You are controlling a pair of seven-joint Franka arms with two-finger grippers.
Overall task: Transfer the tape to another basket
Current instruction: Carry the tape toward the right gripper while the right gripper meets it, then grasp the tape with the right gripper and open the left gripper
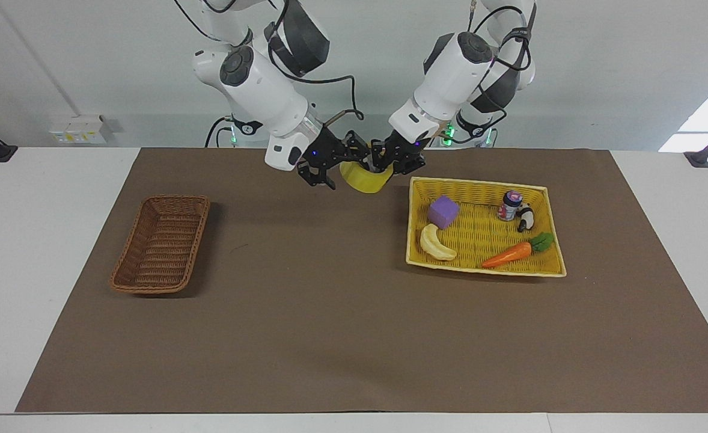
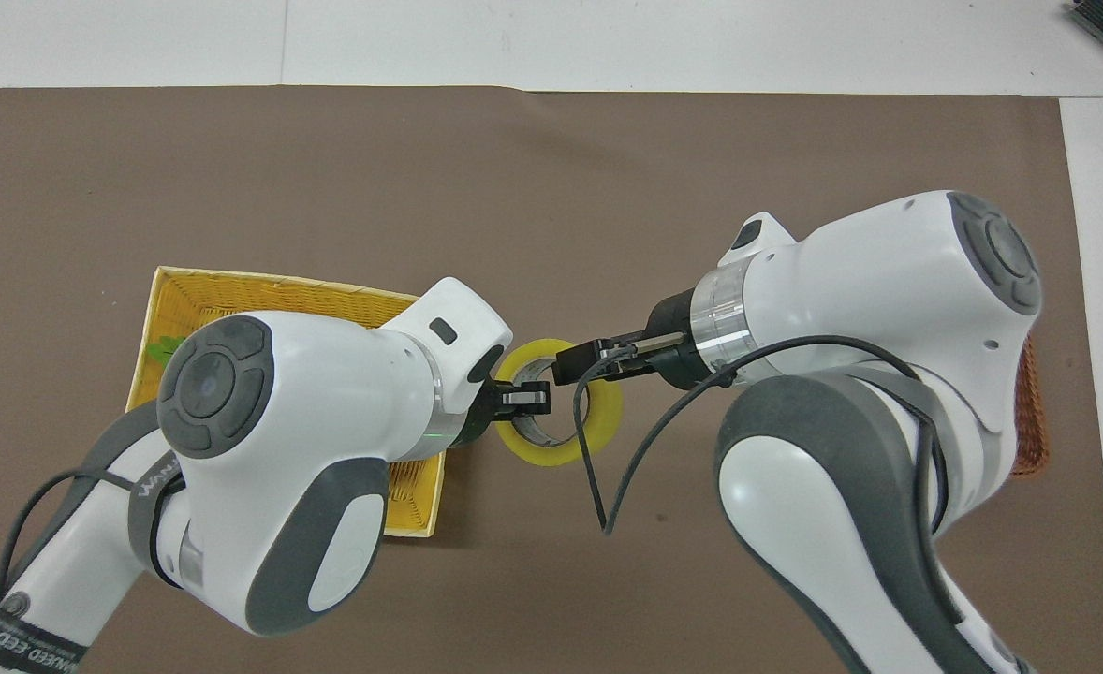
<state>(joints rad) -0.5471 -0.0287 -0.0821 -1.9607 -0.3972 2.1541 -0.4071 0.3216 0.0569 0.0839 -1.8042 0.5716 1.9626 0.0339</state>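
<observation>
Brown matting (image 1: 342, 325) covers most of the white worktop (image 1: 41, 252), with a plain pale wall at the robots' end. Both arms lean in over the mat's middle strip close to the robots, and their pincers meet at the tape (image 1: 364, 178), which hangs in the air over bare mat, clear of both baskets. The left pincer (image 1: 397, 160) grips the roll's wall on the side toward the yellow tray (image 1: 551, 225), one finger inside the core and one outside, closed on it. The right pincer (image 1: 330, 165) is at the roll's other side; in the overhead view its tip (image 2: 578, 362) lies over the ring's rim, with the tape (image 2: 561, 403) between the two tools, but whether its fingers have closed on the roll or merely straddle it cannot be told. The wicker basket (image 1: 161, 243) sits toward the right arm's end of the worktop, well apart from the tape, with nothing showing inside it. In the yellow tray, toward the left arm's end, lie a purple cube (image 1: 443, 211), a banana (image 1: 436, 243), a carrot (image 1: 513, 252), a small jar (image 1: 510, 205) and a black-and-white figure (image 1: 526, 218) just beside the jar.
</observation>
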